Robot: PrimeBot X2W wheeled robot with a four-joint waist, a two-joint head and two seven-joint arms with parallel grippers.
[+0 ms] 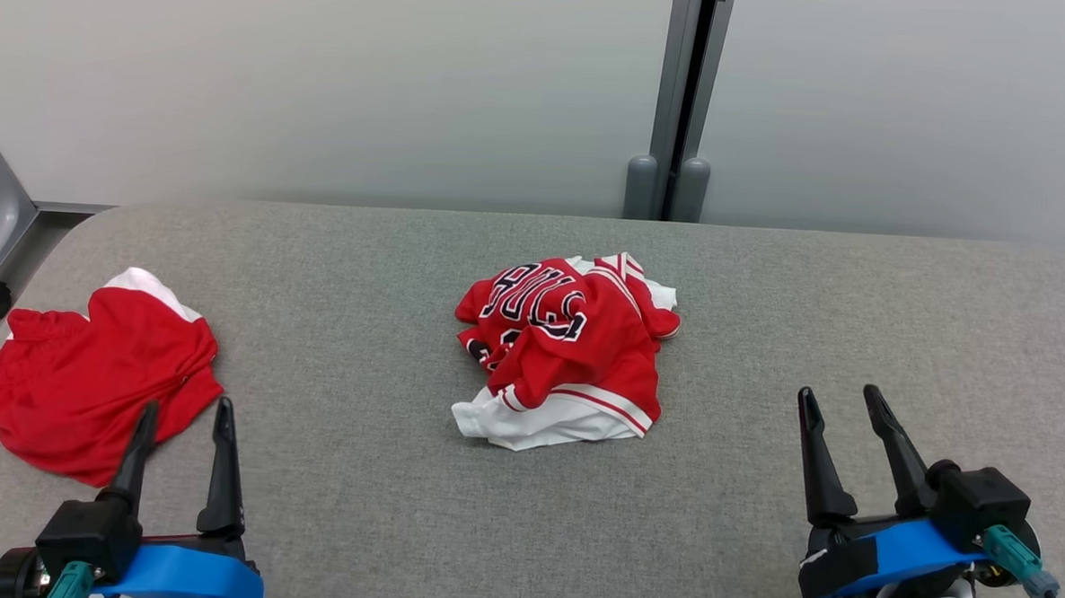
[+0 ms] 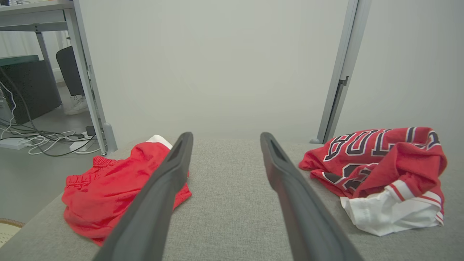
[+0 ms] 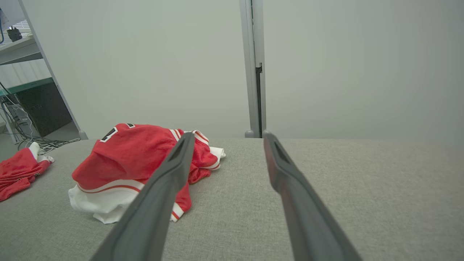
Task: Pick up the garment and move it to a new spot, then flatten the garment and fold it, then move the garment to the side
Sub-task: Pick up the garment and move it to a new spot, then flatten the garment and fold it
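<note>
The crumpled red-and-white jersey (image 1: 566,354) lies at the centre of the grey table (image 1: 352,525), well apart from both grippers. Red shorts (image 1: 88,387) lie near the table's left edge, apart from the jersey. The left gripper (image 1: 186,410) is at the near left, just beside the shorts: jaws released, nothing held. The right gripper (image 1: 838,395) is at the near right, above bare table: jaws released, nothing held.
</note>
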